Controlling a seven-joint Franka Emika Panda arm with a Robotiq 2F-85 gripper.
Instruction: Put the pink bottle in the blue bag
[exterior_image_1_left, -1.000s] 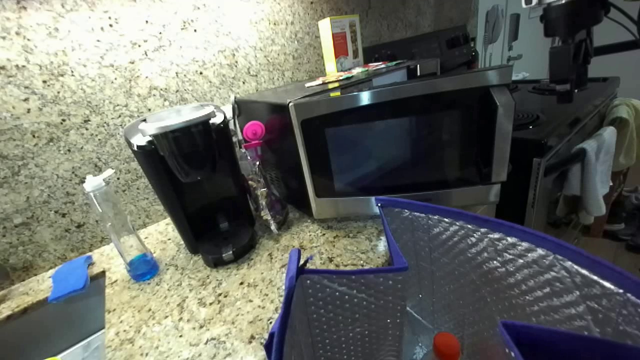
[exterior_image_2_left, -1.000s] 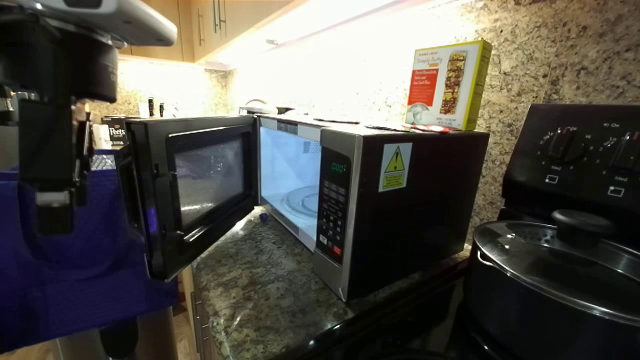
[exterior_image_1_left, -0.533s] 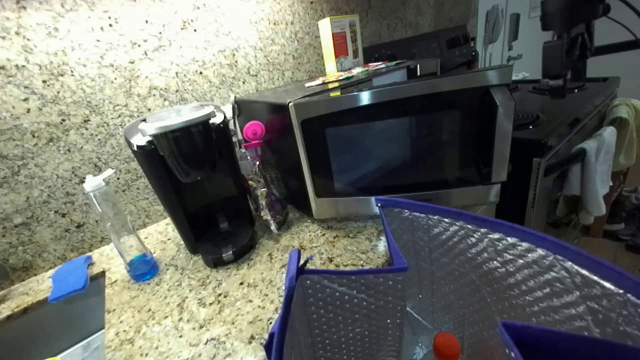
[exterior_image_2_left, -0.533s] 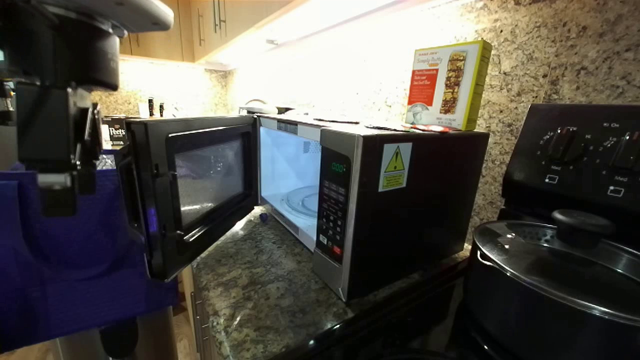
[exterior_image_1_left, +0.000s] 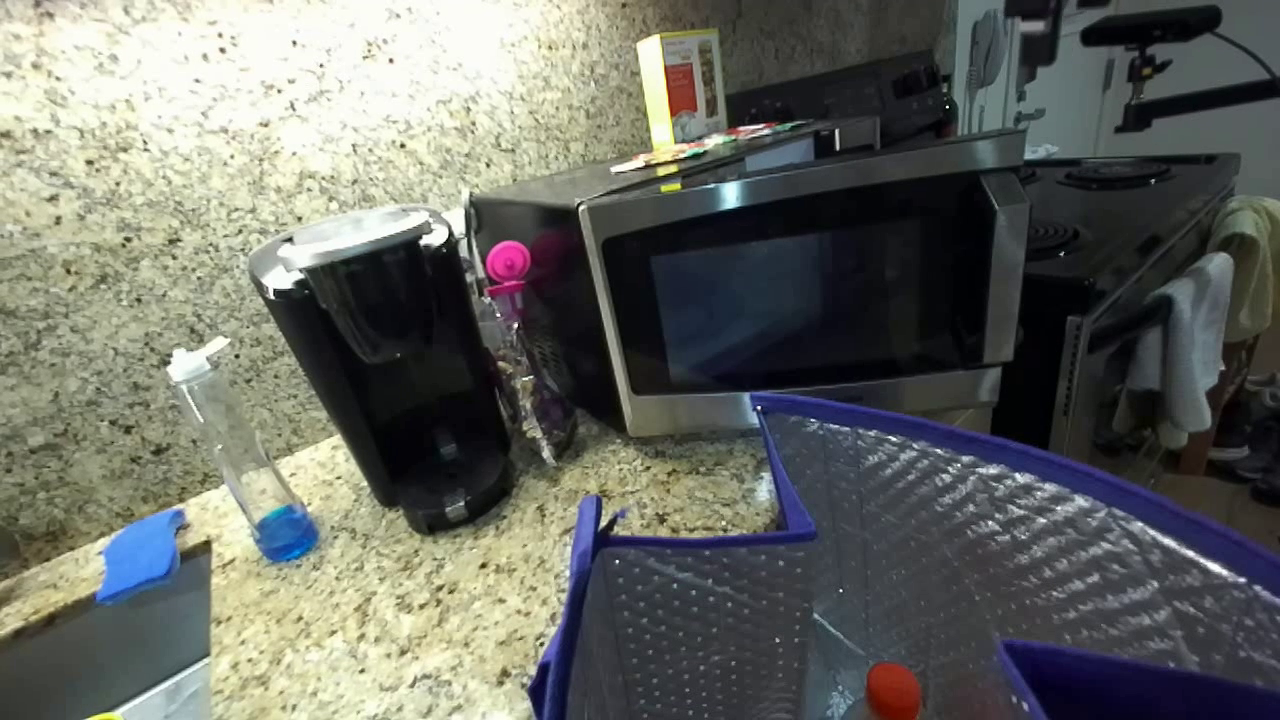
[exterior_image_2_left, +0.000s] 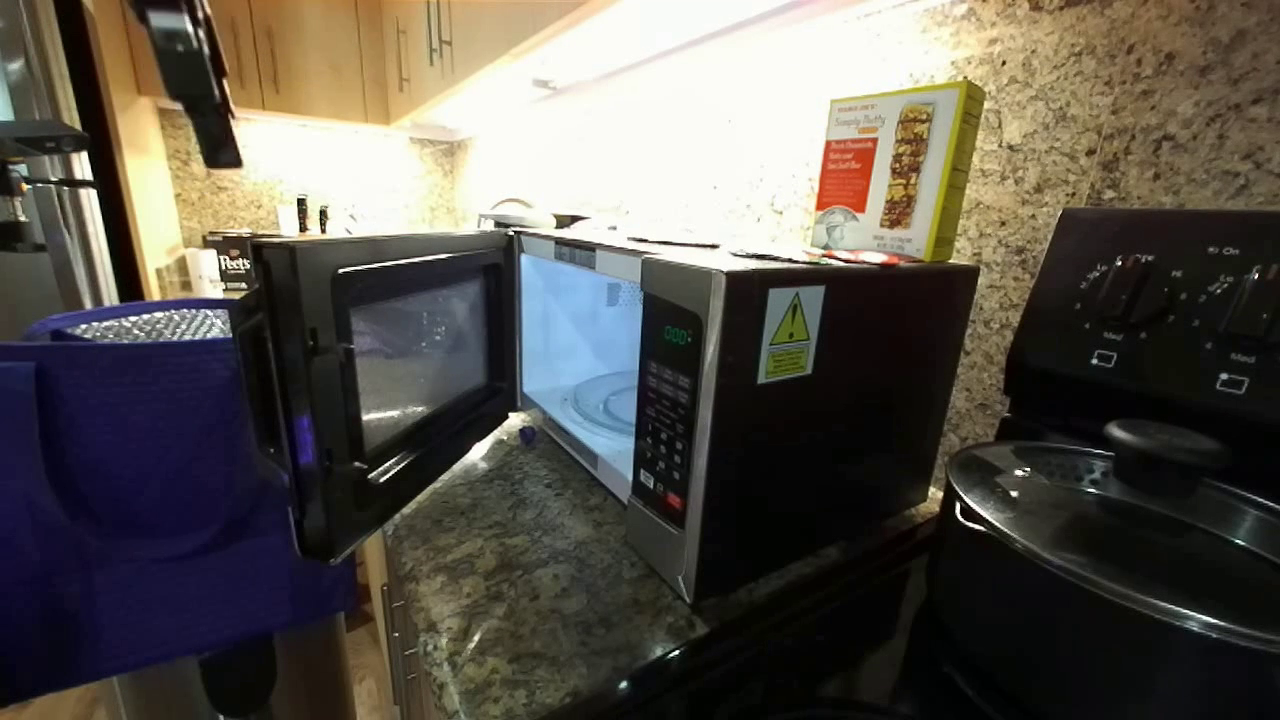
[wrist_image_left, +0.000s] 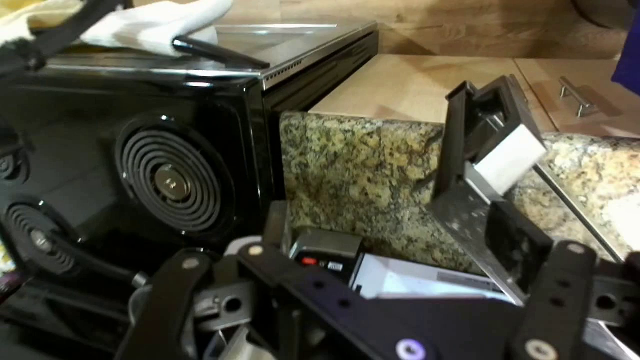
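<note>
The pink bottle (exterior_image_1_left: 508, 264) shows its bright pink top in an exterior view. It stands between the black coffee maker and the microwave's side; its lower part is dark and partly behind shiny clear wrapping. The blue bag (exterior_image_1_left: 905, 428) stands open in front of the microwave, silvery lining showing, with a red-capped bottle (exterior_image_1_left: 892, 690) inside. The bag's outside (exterior_image_2_left: 150, 480) also shows in an exterior view, and an edge (wrist_image_left: 631, 65) in the wrist view. My gripper (wrist_image_left: 400, 237) is open and empty, high above the microwave and counter. Only part of it (exterior_image_2_left: 195, 85) shows, above the bag.
The microwave (exterior_image_2_left: 800, 440) has its door (exterior_image_2_left: 400, 370) swung open beside the bag. A coffee maker (exterior_image_1_left: 385, 370), a clear bottle with blue liquid (exterior_image_1_left: 245, 460) and a blue cloth (exterior_image_1_left: 142, 556) are on the counter. A lidded pot (exterior_image_2_left: 1110, 570) sits on the stove (wrist_image_left: 170, 180).
My gripper has risen and turned, leaving only a small part at the top of both exterior views. The pink bottle and the bag have not moved.
</note>
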